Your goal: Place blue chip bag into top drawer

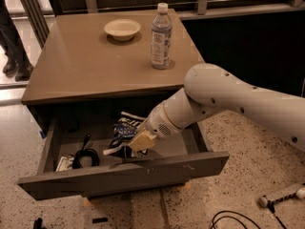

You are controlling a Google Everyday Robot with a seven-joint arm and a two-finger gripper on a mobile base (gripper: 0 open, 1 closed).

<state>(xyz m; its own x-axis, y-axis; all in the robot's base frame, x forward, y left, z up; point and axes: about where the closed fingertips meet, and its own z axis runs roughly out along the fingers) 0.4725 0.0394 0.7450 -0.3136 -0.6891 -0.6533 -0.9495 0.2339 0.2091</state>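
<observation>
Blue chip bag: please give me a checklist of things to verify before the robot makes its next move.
1. Top drawer pulled open: ok.
2. Blue chip bag inside the drawer walls: ok.
3. Gripper down inside the drawer, just in front of the bag: ok.
4. Bag released by the gripper: cannot tell.
5. Black cable free of the gripper: ok; it lies apart on the gripper's left.
6. Water bottle and bowl on the table top, apart from the arm: ok.
</observation>
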